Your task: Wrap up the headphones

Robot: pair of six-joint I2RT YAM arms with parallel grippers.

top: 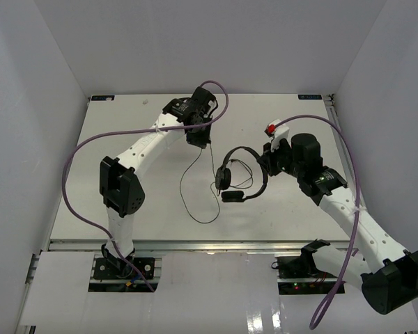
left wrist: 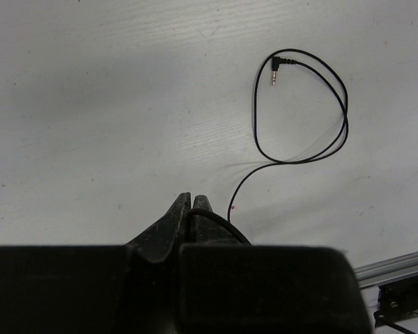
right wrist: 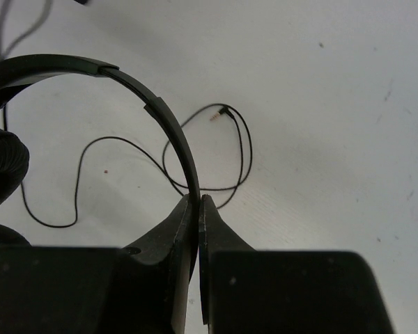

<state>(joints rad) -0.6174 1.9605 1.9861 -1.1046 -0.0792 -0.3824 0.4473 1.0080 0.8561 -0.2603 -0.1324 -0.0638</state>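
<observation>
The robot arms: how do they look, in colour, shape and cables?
The left arm and the right arm are white rounded links with black joint housings. A thick purple cable trails from each. The left gripper and right gripper have black tapered fingers. A red part marks the right wrist.

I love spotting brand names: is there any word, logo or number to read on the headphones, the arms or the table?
None can be read.
The headphones and their plug: plain black, no logo shows.
The red patch on the right arm: too small to tell any print.
</observation>
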